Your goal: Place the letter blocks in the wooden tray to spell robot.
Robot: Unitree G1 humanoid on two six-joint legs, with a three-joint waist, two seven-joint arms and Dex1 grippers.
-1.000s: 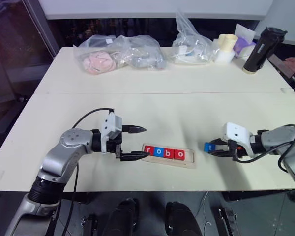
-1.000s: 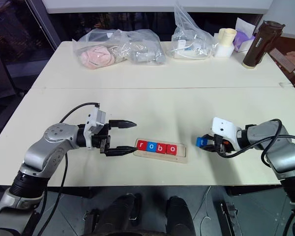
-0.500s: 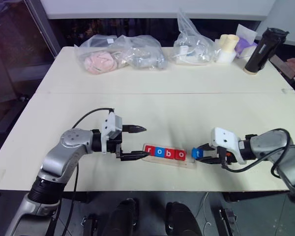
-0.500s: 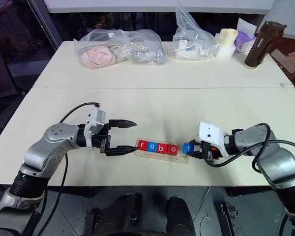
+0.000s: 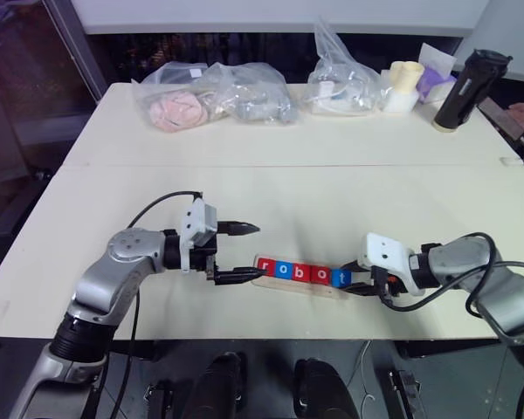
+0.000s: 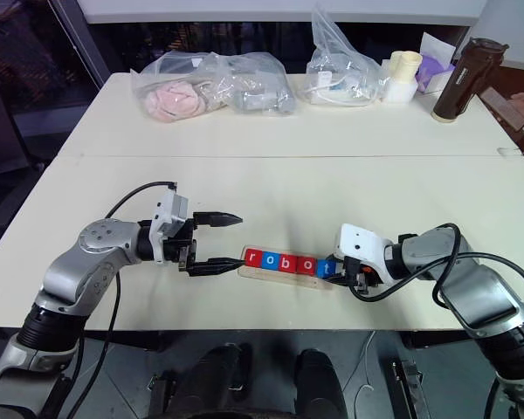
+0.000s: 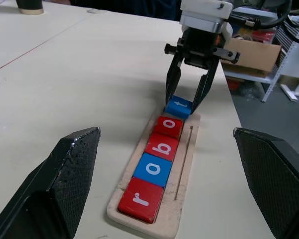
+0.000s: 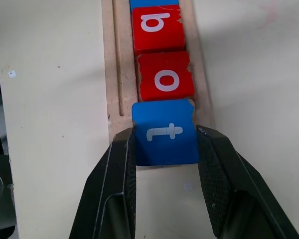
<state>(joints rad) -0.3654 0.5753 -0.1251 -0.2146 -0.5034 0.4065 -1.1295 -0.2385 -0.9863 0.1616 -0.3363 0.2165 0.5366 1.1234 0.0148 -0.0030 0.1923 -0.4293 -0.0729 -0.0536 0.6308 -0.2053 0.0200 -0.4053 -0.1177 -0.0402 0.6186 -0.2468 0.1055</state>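
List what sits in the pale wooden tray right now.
The pale wooden tray holds four square tiles in a row: red r, blue o, red b, red o. The blue t tile, pinched by the right gripper, covers the tray's end.

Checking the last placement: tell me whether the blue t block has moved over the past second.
Yes. The blue t block, gripped by the right gripper, travelled toward the robot's left, from the bare table to the wooden tray end beside the red o.

wooden tray (image 7: 183,175): pale strip, flat on table | letter blocks (image 7: 161,147): r, o, b, o in tray | blue t block (image 8: 165,132): at tray's end, beside last o
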